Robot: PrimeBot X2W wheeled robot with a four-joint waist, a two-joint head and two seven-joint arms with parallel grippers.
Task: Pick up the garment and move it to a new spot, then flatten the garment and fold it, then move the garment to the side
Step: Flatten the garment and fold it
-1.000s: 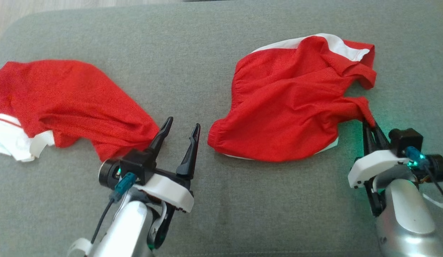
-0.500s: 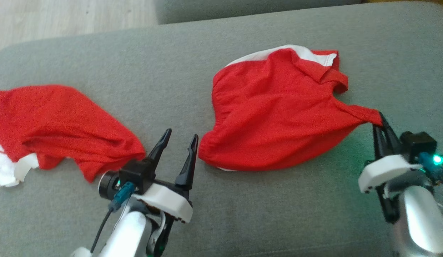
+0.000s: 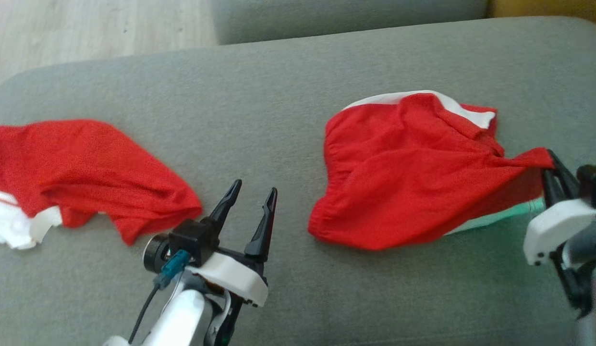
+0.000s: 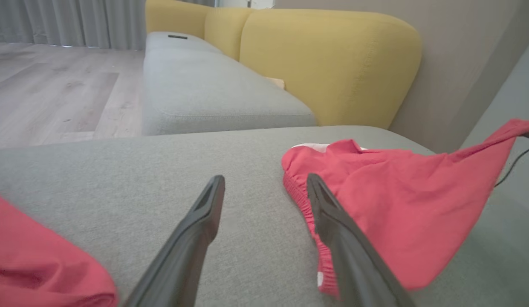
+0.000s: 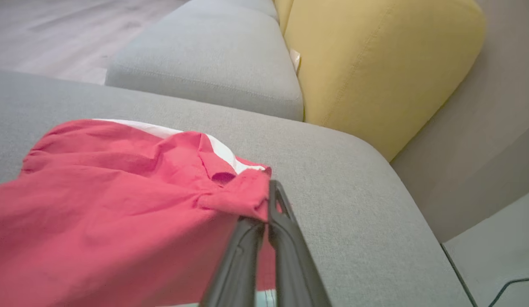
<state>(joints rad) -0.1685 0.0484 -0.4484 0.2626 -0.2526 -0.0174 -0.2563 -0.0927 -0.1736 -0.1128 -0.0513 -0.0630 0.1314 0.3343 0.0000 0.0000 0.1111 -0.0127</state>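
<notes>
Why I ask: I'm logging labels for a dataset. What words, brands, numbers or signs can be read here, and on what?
No readable text anywhere.
red garment, pinched in the right gripper: plain red and white, no print.
second red garment: none.
left gripper, grey cushion, yellow cushion: none.
small dark object on the far seat: too small to tell.

The garment (image 3: 408, 178) is matt red cloth, the cushion (image 3: 259, 110) coarse grey weave, the floor (image 3: 86, 29) pale wood.
</notes>
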